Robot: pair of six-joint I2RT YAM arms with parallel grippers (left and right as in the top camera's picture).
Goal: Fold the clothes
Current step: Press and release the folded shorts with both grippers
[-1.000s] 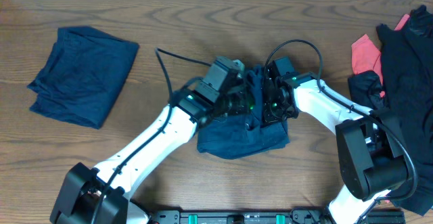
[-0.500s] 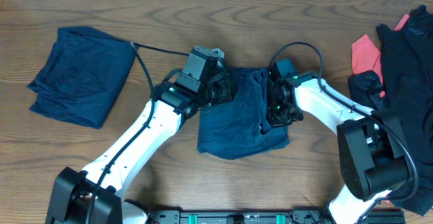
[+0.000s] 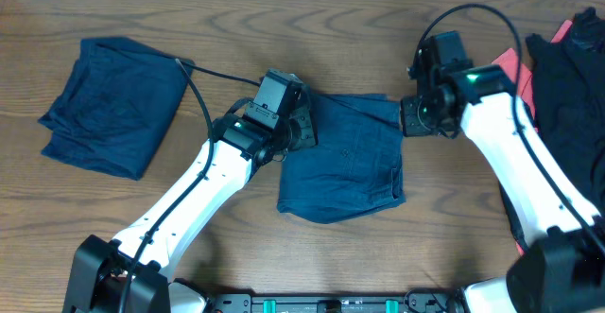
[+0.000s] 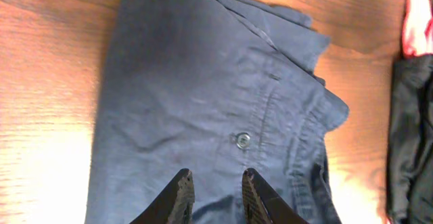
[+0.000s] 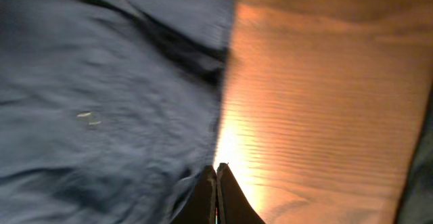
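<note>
The blue shorts, midway between the table's side edges, look soft and floppy; pinch a corner. The left gripper is apart; the right gripper is pressed together, empty.

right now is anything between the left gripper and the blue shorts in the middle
Nothing visible does. The left gripper hangs open right over the blue shorts, and its wrist view shows only bare cloth beneath it.
</note>
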